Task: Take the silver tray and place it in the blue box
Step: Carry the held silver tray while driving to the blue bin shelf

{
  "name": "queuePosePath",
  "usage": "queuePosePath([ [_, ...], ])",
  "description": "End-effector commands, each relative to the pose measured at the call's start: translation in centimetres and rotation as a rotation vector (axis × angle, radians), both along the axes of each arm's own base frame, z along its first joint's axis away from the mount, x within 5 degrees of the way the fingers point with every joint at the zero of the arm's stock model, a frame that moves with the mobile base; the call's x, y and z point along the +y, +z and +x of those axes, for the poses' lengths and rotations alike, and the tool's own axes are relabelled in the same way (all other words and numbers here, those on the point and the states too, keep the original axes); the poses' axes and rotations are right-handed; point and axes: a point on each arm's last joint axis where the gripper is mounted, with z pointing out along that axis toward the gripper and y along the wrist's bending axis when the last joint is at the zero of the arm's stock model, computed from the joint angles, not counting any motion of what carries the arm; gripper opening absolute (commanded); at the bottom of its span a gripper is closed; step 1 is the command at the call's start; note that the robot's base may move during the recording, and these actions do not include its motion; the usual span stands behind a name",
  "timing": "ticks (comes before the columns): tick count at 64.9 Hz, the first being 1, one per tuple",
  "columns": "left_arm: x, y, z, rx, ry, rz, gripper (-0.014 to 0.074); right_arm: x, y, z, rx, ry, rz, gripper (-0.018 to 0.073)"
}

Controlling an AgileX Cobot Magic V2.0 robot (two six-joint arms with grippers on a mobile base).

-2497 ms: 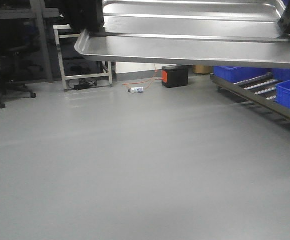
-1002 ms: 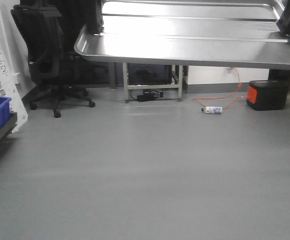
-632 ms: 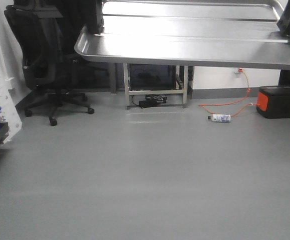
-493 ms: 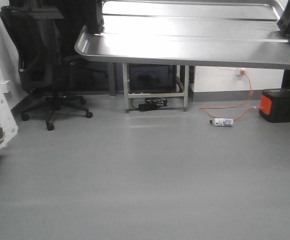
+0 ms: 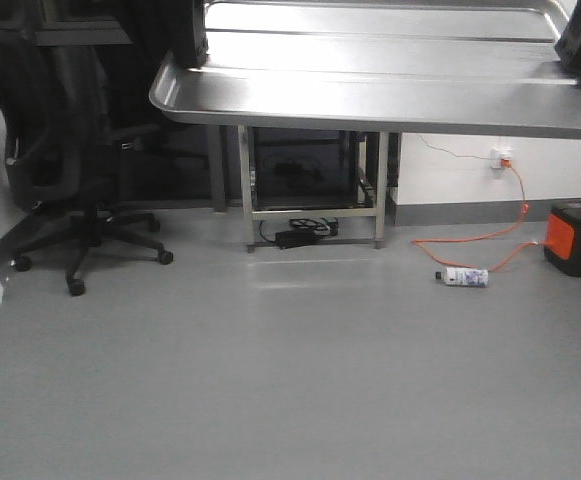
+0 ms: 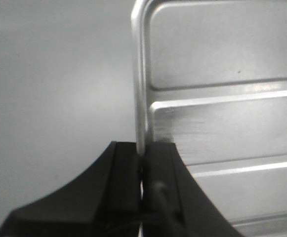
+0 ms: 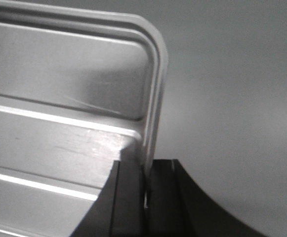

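The silver tray (image 5: 380,95) hangs level across the top of the front view, high above the grey floor, its two raised ribs catching the light. My left gripper (image 5: 185,45) is shut on its left rim. In the left wrist view the black jaws of the left gripper (image 6: 142,148) pinch the rolled rim of the silver tray (image 6: 222,113). My right gripper (image 5: 580,40) is shut on the right rim. The right wrist view shows the right gripper (image 7: 144,165) clamped on the edge of the silver tray (image 7: 59,118). The blue box is out of view.
A black office chair (image 5: 50,170) stands at the left. A metal-framed bench (image 5: 310,190) stands against the wall, with a power brick (image 5: 305,232) under it. An orange cable (image 5: 480,240), a small bottle (image 5: 465,276) and a black-and-orange case (image 5: 580,238) lie at the right.
The whole scene has slid rightward as the base turns left: the blue crates left the view, the chair and bench came in and drew nearer. The tray stays held the same way.
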Motion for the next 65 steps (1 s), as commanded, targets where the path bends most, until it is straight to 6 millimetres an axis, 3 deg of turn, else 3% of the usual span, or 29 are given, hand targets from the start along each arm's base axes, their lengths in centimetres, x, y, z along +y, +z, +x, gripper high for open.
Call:
queuePosePath([
  [1,0.97,2.24,-0.83,-0.064,-0.020,-0.012,-0.0105,-0.40,2.06,0.10,-0.129,0.005,-0.008,0.0058],
  [65,0.97,2.24,-0.83,-0.064,-0.020,-0.012,-0.0105,-0.40,2.06,0.10,-0.129,0.005,-0.008,0.0058],
])
